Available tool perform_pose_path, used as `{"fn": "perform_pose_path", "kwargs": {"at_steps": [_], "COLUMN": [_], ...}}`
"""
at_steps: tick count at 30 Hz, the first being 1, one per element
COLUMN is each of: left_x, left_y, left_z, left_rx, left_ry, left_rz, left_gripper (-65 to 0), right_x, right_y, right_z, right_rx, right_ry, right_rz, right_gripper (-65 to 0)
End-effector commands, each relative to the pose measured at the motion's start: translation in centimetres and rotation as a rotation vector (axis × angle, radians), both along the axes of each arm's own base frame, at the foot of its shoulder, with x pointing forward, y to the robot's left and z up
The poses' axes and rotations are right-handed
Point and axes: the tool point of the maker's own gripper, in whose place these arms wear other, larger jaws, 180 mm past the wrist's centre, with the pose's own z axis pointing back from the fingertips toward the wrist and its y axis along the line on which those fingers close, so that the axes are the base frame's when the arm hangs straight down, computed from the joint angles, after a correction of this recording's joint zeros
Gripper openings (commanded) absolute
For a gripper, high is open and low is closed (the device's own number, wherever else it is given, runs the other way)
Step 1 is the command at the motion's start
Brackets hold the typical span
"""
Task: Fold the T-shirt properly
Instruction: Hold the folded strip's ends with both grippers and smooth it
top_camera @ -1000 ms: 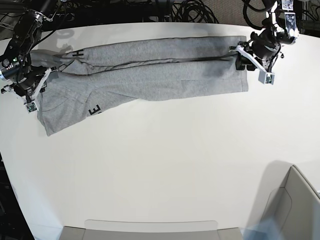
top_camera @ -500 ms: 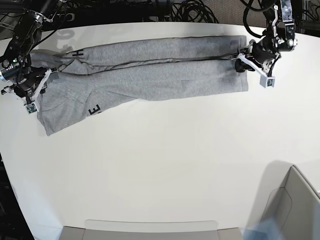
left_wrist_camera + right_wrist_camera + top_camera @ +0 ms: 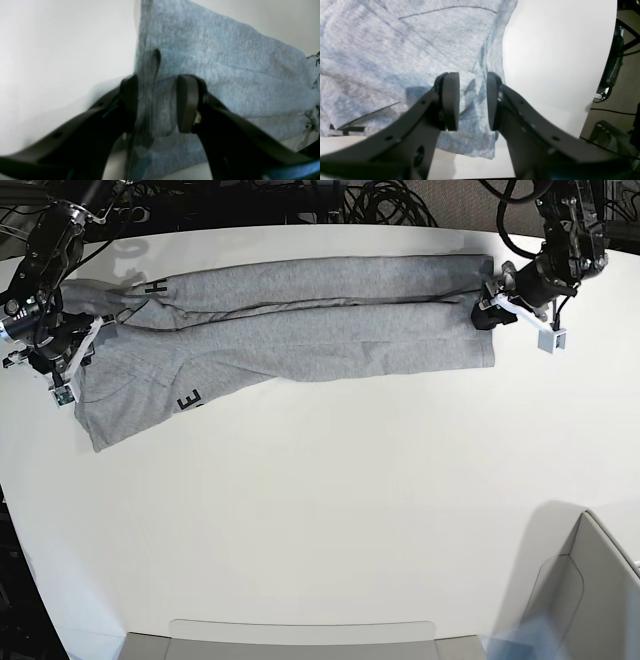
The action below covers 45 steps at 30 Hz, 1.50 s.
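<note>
Roughly, from the frame's left edge to its right:

Right gripper (image 3: 62,370): at the far left of the base view, over the bunched sleeve end of the T-shirt (image 3: 300,320). In its wrist view the fingers (image 3: 450,100) stand apart with a raised pucker of grey cloth between them; neither pad visibly presses it, so I read them as spread, not clamped.

T-shirt: stretched in a long band across the upper part of the white desk (image 3: 330,510), both long sides folded toward the middle, a seam line running along it. Black letters (image 3: 188,400) peek out at the left end, where the cloth fans wider and lies uneven.

Left gripper (image 3: 515,305): at the upper right of the base view, at the shirt's straight end. Its wrist view shows the fingers (image 3: 186,100) well apart, straddling the hem edge, with a small upright crease between them; cloth touches the left pad, but nothing is pinched.

Grey bin (image 3: 590,600): lower right corner, well apart from the shirt.

Risk, right end: if the fingers close where they are, they may catch only the top layer, and the lower fold would slide open on lifting.

Risk, left end: the flared, rumpled sleeve could drag crooked if the two arms lift unevenly, giving a skewed fold.

Risk, edge: the far hem lies near the desk's rear rim; a pull that way could spill cloth over.
</note>
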Motion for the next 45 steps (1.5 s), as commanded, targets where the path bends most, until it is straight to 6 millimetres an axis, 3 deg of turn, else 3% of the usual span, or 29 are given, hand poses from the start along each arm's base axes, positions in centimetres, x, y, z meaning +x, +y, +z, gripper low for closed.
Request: {"fn": "perform_pose_path", "kwargs": {"at_steps": [1, 3, 8, 14, 19, 27, 35, 40, 43, 45], "left_x": [-1.4, -1.3, -0.9, -2.1, -2.4, -2.4, -3.6, -3.7, -3.7, -3.9], "left_y": [0.4, 0.8, 4.0, 4.3, 1.9, 1.1, -4.3, -4.5, -3.8, -2.1], "left_z": [-0.7, -0.6, 0.6, 0.2, -0.6, -0.7, -2.3, -2.4, -2.5, -2.8], "left_rx": [0.024, 0.03, 0.088, 0.095, 0.063, 0.047, -0.032, -0.035, -0.022, -0.011], "left_ry": [0.067, 0.063, 0.046, 0.068, 0.088, 0.091, 0.132, 0.136, 0.138, 0.153], "left_rz": [-0.016, -0.009, 0.032, 0.039, -0.019, -0.038, -0.15, -0.15, -0.139, -0.089], "left_gripper": [-38.3, -38.3, -38.3, -38.3, -38.4, -38.4, -38.8, -44.6, -56.6, -65.0], "right_x": [0.8, 0.8, 0.7, 0.7, 0.8, 0.7, 0.8, 0.8, 0.8, 0.9], "right_y": [-0.4, -0.4, -0.4, -0.4, -0.4, -0.4, -0.4, -0.5, -0.6, -0.6], "right_z": [1.2, 1.2, 1.2, 1.2, 1.2, 1.2, 1.2, 1.3, 1.3, 1.4], "right_rx": [-0.023, -0.023, -0.023, -0.023, -0.025, -0.025, -0.026, -0.029, -0.031, -0.032], "right_ry": [-0.036, -0.036, -0.034, -0.034, -0.036, -0.033, -0.035, -0.035, -0.035, -0.036], "right_rz": [0.016, 0.016, 0.016, 0.016, 0.017, 0.017, 0.018, 0.018, 0.018, 0.018], "right_gripper": [-46.4, -46.4, -46.4, -46.4, -46.4, -46.4, -46.4, -46.4, -46.4, -46.4]}}
